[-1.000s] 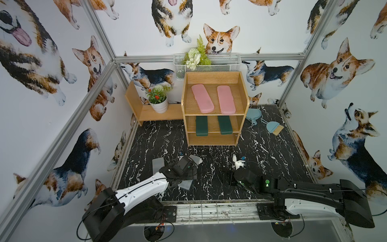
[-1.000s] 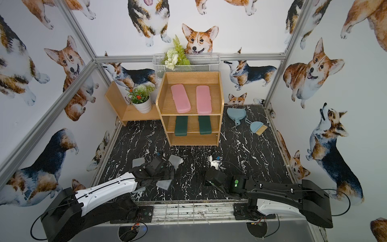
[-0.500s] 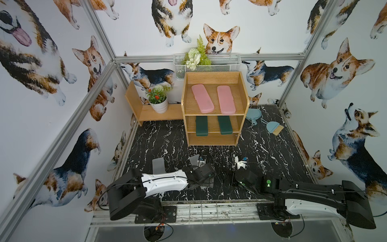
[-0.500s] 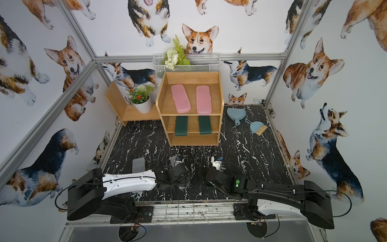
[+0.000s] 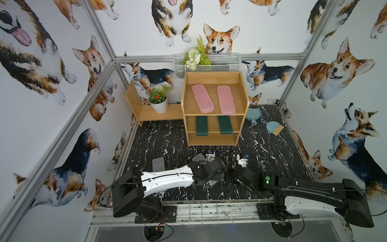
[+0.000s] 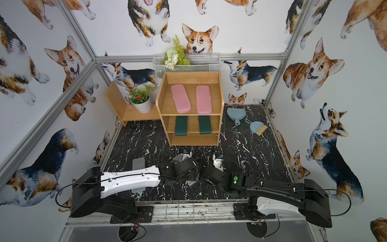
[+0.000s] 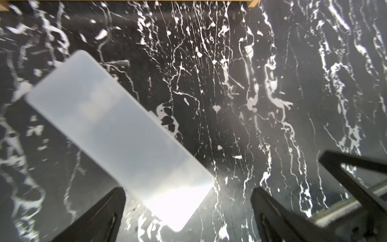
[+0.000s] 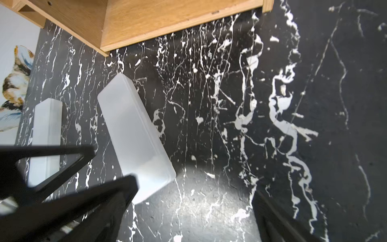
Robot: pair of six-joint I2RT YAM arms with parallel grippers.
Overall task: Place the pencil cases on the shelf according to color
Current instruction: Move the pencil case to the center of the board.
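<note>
The shelf [image 5: 213, 114] has its bottom tier open at the front, with bare surface [image 5: 165, 136] before it. A dustpan [image 5: 253, 114] and brush [image 5: 274, 128] lie by its right side; a wooden stand [image 5: 146, 115] sits just beside its left.

frosted pencil case [image 5: 198, 157] mostly under left arm [image 5: 167, 181] (corner showing), shelf [image 8: 167, 18] fully in view

both top views look down from high; 2 wrist views face the same floor patch [image 7: 209, 104] closely.
</note>
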